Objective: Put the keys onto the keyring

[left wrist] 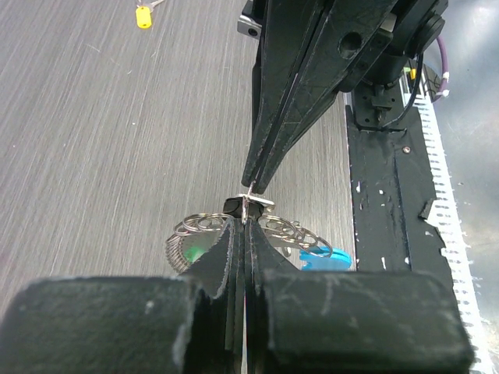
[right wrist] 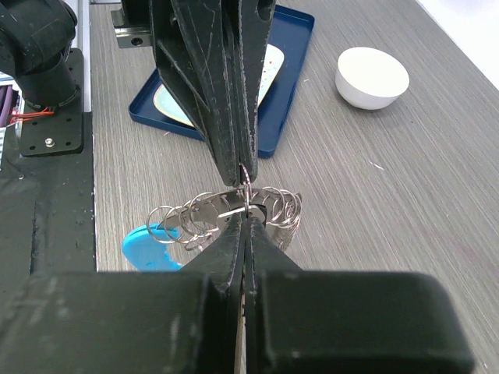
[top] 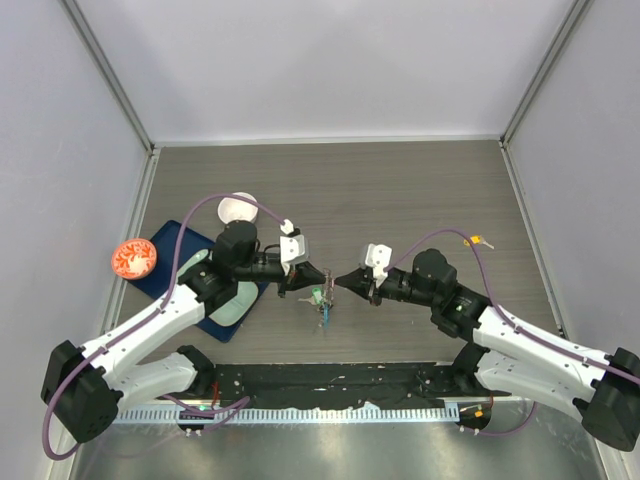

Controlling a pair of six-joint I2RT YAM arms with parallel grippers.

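My two grippers meet tip to tip above the table's middle. My left gripper [top: 325,277] [left wrist: 244,222] is shut on a small split ring of the keyring [top: 319,297] [left wrist: 199,226] [right wrist: 187,218], a fan of silver rings with a blue tag [top: 325,316] [left wrist: 327,257] [right wrist: 144,248]. My right gripper [top: 338,281] [right wrist: 246,218] is shut and appears to pinch that ring from the other side. The keyring hangs above the table.
A white bowl [top: 238,208] [right wrist: 372,76] stands behind the left arm. A blue tray [top: 165,240] [right wrist: 292,47] lies at the left with a pale object on it, and an orange-red bowl [top: 133,258] is beside it. A yellow tag [top: 475,241] [left wrist: 143,15] lies at the right.
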